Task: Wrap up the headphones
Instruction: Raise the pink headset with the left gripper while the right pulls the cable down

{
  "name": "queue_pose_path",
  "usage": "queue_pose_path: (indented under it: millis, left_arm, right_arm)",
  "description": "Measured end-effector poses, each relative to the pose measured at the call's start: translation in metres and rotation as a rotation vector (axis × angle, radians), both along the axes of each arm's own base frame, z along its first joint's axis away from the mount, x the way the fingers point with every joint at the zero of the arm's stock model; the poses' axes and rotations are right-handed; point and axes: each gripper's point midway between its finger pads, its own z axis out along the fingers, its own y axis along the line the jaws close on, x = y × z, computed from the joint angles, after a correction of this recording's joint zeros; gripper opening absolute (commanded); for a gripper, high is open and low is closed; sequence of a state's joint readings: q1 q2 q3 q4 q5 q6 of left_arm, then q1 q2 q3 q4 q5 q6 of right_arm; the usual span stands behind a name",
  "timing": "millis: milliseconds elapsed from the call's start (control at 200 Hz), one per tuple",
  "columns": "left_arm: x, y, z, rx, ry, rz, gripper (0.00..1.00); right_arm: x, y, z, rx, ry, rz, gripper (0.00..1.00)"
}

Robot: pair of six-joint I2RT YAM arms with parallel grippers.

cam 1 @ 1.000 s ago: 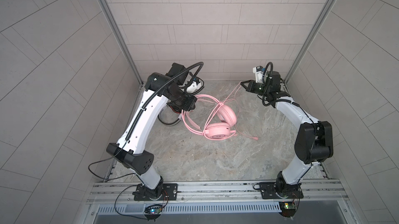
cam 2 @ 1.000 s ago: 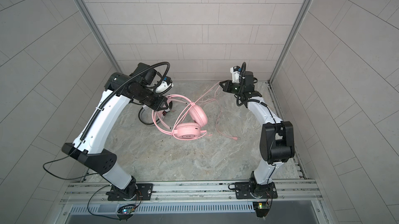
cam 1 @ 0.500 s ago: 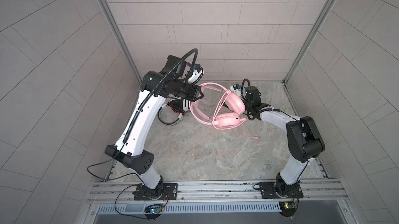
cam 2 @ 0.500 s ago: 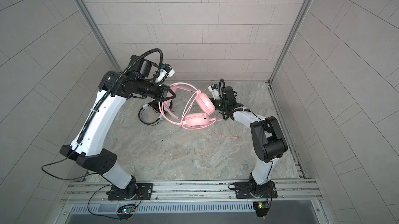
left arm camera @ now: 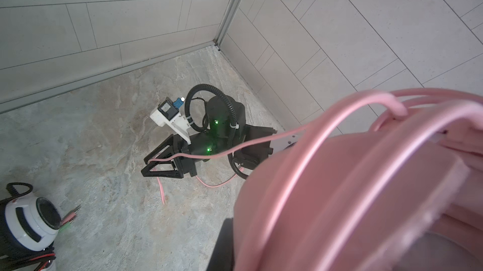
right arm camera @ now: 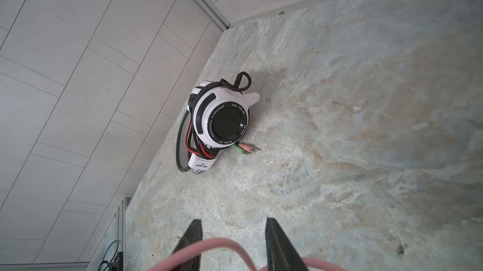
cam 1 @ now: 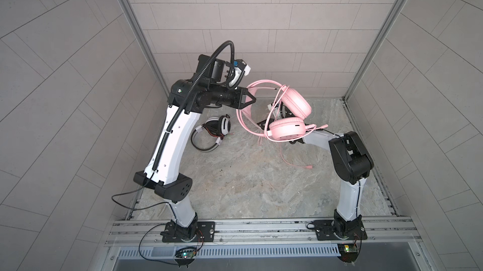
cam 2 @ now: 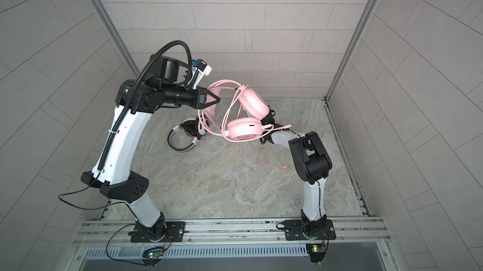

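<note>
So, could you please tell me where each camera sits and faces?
Both top views: above the front rail, looking down on the table; left arm and right arm show, left gripper holding the pink headset aloft.
Left wrist: on the left arm, looking down past that headset at the right gripper; own gripper barely shows.
Right wrist: low, facing the white headset; its own open jaws show.
Shared: both wrist views show the white headset, pink cord.

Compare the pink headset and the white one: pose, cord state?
Pose: the pink headset hangs in the air, headband clamped in the left gripper; the white headset lies on the table, untouched. Cord: the pink cord is partly wound around its headset, the rest running down to the table; the white headset's black-and-red cord is bundled against it. Shared: both are wired over-ear headsets.
</note>
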State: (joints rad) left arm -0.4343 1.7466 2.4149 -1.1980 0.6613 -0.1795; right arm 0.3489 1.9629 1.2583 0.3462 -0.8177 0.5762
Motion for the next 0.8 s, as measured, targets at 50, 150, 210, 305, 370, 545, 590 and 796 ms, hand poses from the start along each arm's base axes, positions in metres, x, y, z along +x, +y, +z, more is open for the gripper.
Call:
queue_pose_path:
  millis: [50,150,210,305,370,545,590,796]
  left_arm:
    - [0.000,0.000,0.000,0.000,0.002,0.004,0.00]
    - [0.001,0.001,0.000,0.000,0.004,0.013,0.00]
    - [0.002,0.001,0.001,-0.005,0.007,0.018,0.00]
    - [0.004,0.000,0.006,-0.024,0.005,0.028,0.00]
    - [0.005,-0.001,0.010,-0.038,-0.002,0.032,0.00]
    - [0.010,-0.003,0.022,-0.083,-0.013,0.049,0.00]
    - [0.011,-0.003,0.024,-0.093,-0.014,0.054,0.00]
    - [0.019,-0.002,0.036,-0.140,-0.030,0.082,0.00]
  right_arm:
    - [0.001,0.001,-0.001,0.000,-0.004,0.003,0.47]
    - [0.001,0.001,-0.009,-0.007,0.005,0.008,0.48]
    - [0.002,0.001,-0.018,-0.014,0.016,0.010,0.49]
    - [0.001,0.003,-0.033,-0.027,0.041,0.014,0.49]
    - [0.000,0.005,-0.044,-0.035,0.059,0.020,0.49]
    - [-0.009,0.015,-0.067,-0.065,0.099,0.049,0.46]
    - [-0.012,0.018,-0.067,-0.068,0.095,0.058,0.45]
    - [-0.018,0.023,-0.071,-0.081,0.085,0.080,0.40]
